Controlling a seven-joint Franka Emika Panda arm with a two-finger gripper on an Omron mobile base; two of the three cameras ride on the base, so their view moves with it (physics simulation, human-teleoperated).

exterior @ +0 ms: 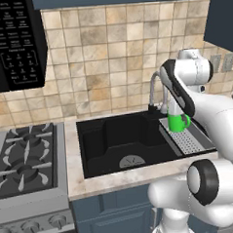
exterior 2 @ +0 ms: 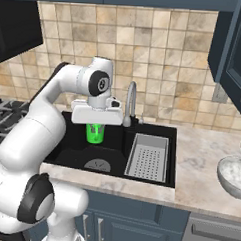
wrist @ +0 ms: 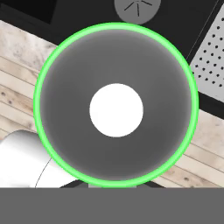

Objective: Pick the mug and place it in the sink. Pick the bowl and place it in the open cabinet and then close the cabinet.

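Observation:
The bright green mug (exterior 2: 95,132) hangs under my gripper (exterior 2: 95,125), which is shut on it, above the counter's front edge, just in front of the black sink (exterior 2: 116,148). In the left base view the mug (exterior: 177,122) sits below my gripper (exterior: 176,113), in front of the tap. In the hand view I look straight down into the mug (wrist: 116,109), with the sink's drain (wrist: 137,9) beyond its rim; my fingertips are hidden. The marbled bowl (exterior 2: 233,176) rests on the counter at the far right. The dark blue-grey cabinet (exterior 2: 224,43) hangs at the upper right, its door standing open.
A grey perforated tray (exterior 2: 148,156) fills the sink's right side, and the curved tap (exterior 2: 129,103) rises behind it. A gas stove (exterior: 26,158) and a black microwave (exterior: 11,42) lie to the left. The marble counter (exterior 2: 203,157) runs right of the sink.

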